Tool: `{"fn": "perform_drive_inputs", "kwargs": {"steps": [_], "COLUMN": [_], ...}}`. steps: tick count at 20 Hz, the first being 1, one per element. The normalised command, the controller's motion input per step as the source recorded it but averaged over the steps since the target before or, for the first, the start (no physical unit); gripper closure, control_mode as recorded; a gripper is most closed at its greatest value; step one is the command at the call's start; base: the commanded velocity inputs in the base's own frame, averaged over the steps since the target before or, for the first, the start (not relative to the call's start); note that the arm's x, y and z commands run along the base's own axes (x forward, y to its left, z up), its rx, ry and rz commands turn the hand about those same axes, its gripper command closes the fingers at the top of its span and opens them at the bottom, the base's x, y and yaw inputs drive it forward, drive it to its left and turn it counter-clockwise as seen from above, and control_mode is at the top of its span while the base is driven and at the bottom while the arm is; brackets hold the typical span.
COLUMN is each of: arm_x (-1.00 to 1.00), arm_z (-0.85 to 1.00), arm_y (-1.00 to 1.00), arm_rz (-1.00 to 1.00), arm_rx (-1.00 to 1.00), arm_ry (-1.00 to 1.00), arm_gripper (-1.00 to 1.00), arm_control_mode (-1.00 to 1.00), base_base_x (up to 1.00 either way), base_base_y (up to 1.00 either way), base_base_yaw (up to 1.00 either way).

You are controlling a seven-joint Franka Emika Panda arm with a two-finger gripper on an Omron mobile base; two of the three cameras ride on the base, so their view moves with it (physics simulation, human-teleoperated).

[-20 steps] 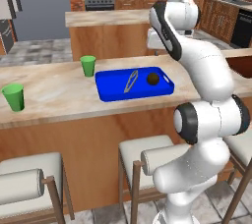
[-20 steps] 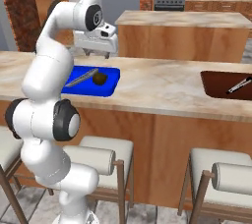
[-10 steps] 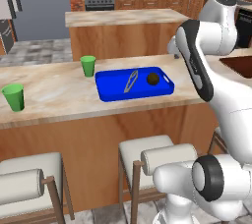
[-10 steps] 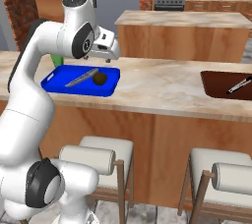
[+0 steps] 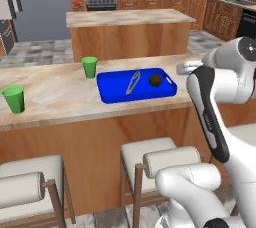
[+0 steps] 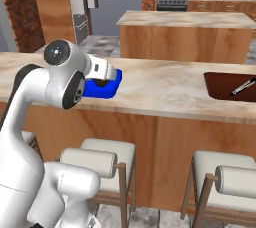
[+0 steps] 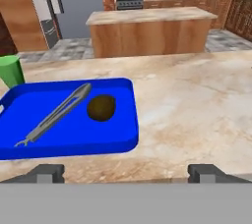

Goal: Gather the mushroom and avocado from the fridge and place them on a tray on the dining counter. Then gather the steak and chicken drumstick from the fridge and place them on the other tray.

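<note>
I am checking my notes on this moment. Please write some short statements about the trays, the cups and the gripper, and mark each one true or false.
1. The avocado lies in the blue tray. True.
2. The metal tongs lie on the bare counter beside the blue tray. False: they lie inside it, left of the avocado.
3. Two green cups stand on the dining counter. True.
4. The gripper is shut on the avocado. False: it is open and holds nothing.
5. The dark brown tray holds the steak. False: it holds a slim utensil.
</note>
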Motion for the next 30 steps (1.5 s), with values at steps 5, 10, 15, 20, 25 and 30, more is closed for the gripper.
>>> {"fn": "perform_drive_inputs", "kwargs": {"steps": [5, 10, 15, 20, 25, 30], "arm_x": [-0.18, 0.0, 0.0, 0.0, 0.0, 0.0], "arm_z": [-0.02, 0.0, 0.0, 0.0, 0.0, 0.0], "arm_y": [0.04, 0.0, 0.0, 0.0, 0.0, 0.0], "arm_rz": [0.0, 0.0, 0.0, 0.0, 0.0, 0.0], "arm_rx": [-0.04, 0.0, 0.0, 0.0, 0.0, 0.0], "arm_ry": [-0.07, 0.0, 0.0, 0.0, 0.0, 0.0], "arm_gripper": [-1.0, -1.0, -1.0, -1.0, -1.0, -1.0], "arm_control_mode": [1.0, 1.0, 1.0, 1.0, 1.0, 1.0], "base_base_x": [-0.35, -0.99, -0.54, -0.16, -0.02, 0.0], "base_base_y": [-0.07, -0.48, -0.78, -1.0, -1.0, -1.0], "base_base_yaw": [-0.06, -0.26, -0.2, -0.08, -0.02, 0.0]}}
